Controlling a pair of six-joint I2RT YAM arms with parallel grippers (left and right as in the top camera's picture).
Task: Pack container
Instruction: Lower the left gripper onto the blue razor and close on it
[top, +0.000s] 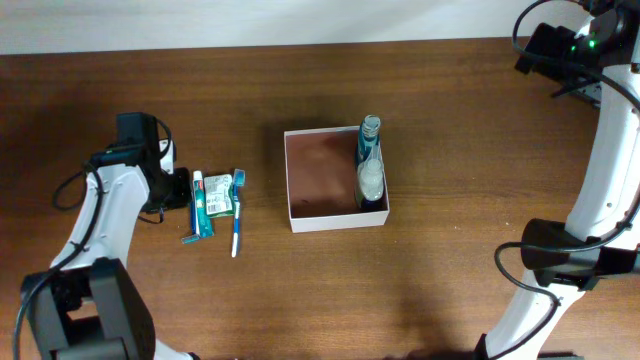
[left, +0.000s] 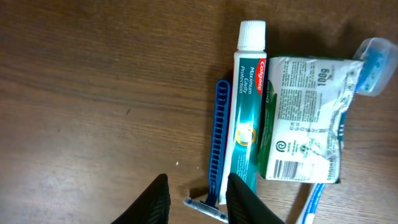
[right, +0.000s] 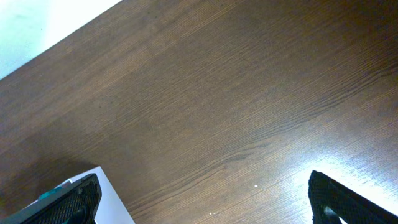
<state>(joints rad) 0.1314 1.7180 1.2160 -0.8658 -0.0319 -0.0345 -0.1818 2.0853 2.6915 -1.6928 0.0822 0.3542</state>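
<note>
The container (top: 290, 190), a white-walled square box with a reddish-brown floor, sits mid-table. Two bottles (top: 370, 165) lie along its right wall. Left of it lie a blue razor (left: 217, 137), a Colgate toothpaste tube (left: 249, 112), a green soap packet (left: 305, 118) and a blue-white toothbrush (top: 237, 215). My left gripper (left: 198, 194) is open just above the table, with the razor's head below its fingertips; in the overhead view it (top: 178, 188) sits at the left edge of these items. My right gripper (right: 205, 202) is wide open and empty, high at the back right (top: 540, 48).
The container's white corner (right: 109, 199) shows at the lower left of the right wrist view. Bare brown wood table (top: 470, 150) lies between the container and the right arm. The table's back edge meets a white surface (top: 250, 20).
</note>
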